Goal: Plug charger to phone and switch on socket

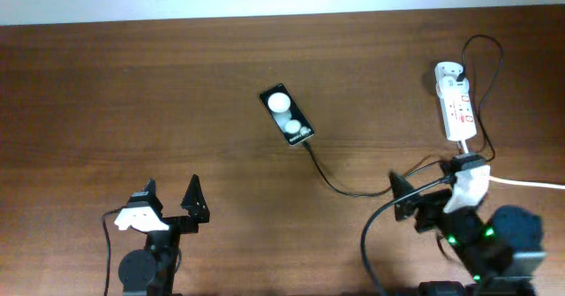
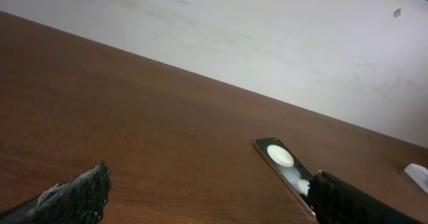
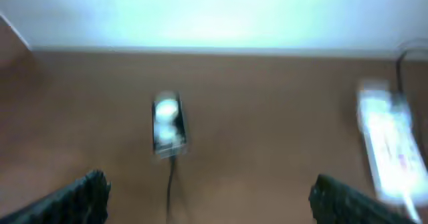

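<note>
The black phone (image 1: 287, 117) lies at the table's middle with two white round shapes on its face. The thin black charger cable (image 1: 340, 185) runs from the phone's lower end toward the right arm; its tip appears to sit at the phone's edge (image 1: 308, 146). The white socket strip (image 1: 454, 110) lies at the far right with a black plug and a thick white cord (image 1: 521, 183). My left gripper (image 1: 170, 195) is open and empty at the front left. My right gripper (image 1: 425, 183) is open and empty below the strip. The right wrist view is blurred; it shows the phone (image 3: 167, 125) and the strip (image 3: 390, 147).
The wooden table meets a white wall at the back (image 1: 265, 0). The left wrist view shows the phone (image 2: 284, 165) ahead and to the right on bare wood. The black cable loops behind the strip (image 1: 490, 62).
</note>
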Controlling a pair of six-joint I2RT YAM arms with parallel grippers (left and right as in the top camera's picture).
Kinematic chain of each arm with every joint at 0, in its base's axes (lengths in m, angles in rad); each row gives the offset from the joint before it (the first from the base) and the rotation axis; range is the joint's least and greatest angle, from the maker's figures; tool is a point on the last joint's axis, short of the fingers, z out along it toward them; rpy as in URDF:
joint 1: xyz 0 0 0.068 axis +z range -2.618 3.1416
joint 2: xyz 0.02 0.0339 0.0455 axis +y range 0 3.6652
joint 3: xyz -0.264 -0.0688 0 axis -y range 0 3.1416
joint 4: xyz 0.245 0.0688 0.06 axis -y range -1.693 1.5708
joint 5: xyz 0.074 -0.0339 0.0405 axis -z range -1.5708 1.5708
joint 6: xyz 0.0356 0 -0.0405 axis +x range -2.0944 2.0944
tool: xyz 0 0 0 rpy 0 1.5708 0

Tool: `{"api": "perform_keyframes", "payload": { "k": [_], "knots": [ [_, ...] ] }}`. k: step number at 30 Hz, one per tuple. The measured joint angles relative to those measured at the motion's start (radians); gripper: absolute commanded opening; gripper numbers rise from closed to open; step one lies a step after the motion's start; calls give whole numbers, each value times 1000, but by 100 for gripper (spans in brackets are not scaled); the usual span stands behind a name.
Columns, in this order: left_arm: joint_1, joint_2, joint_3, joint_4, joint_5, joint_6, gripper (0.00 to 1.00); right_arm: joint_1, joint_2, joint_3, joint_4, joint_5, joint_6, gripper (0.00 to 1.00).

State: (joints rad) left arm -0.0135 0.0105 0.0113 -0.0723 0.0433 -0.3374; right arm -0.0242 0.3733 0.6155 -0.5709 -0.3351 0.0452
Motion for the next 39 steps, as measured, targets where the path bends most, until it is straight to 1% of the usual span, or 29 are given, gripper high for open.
{"api": "perform_keyframes", "payload": {
  "k": [3,6,7,8,11,12,15,39],
  "knots": [
    [0,0,0,-1,0,0,99,0,-152,-292,216,-53,62,99],
    [0,1,0,-1,0,0,99,0,-304,-520,490,-64,148,99],
    [0,0,0,-1,0,0,99,0,-343,-574,547,-65,167,99],
    [0,0,0,-1,0,0,99,0,-354,-596,565,-64,180,99],
    [0,0,0,-1,0,0,99,0,-359,-605,626,-52,198,99],
    [0,0,0,-1,0,0,99,0,-359,-605,622,-48,200,99],
    [0,0,0,-1,0,0,99,0,-361,-605,527,-39,211,99],
    [0,0,0,-1,0,0,99,0,-361,-605,527,-32,213,99]
  ]
}}
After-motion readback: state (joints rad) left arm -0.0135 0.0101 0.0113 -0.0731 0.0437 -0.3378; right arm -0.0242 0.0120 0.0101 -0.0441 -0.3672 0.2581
